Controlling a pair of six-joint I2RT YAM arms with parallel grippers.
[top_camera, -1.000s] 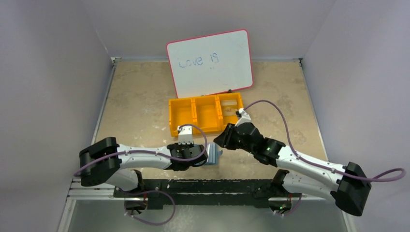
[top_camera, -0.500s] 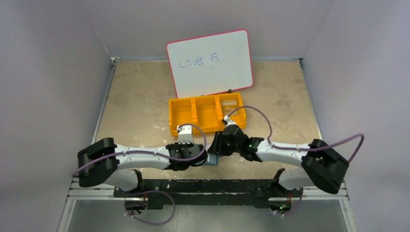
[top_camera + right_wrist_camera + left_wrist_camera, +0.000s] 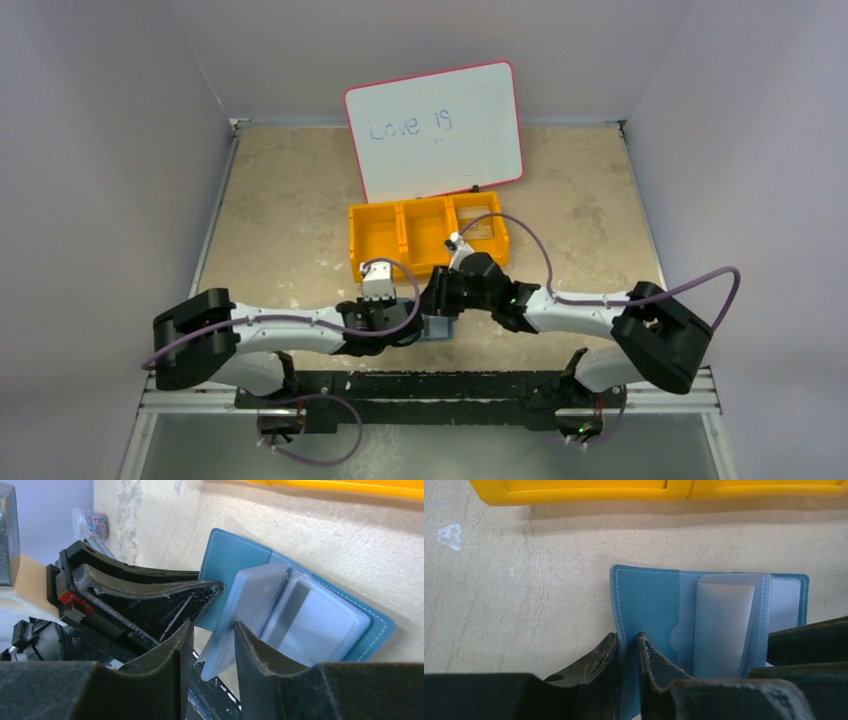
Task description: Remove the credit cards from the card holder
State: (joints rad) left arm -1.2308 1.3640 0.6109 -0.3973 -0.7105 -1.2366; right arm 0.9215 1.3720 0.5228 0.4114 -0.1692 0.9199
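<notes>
Left gripper [image 3: 628, 650]: narrow, pinching card holder [image 3: 644, 600] cover.
Right gripper [image 3: 210, 645]: raised sleeve page [image 3: 250, 600] between fingers, grip unclear.
Technique: clamp sleeve page only, turn it over toward left fingers.

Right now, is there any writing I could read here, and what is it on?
"Love is": blue handwriting on the whiteboard.
Fainter marks just beneath it: too small to read.
The card holder, the cards and the orange bin: no readable text.
</notes>
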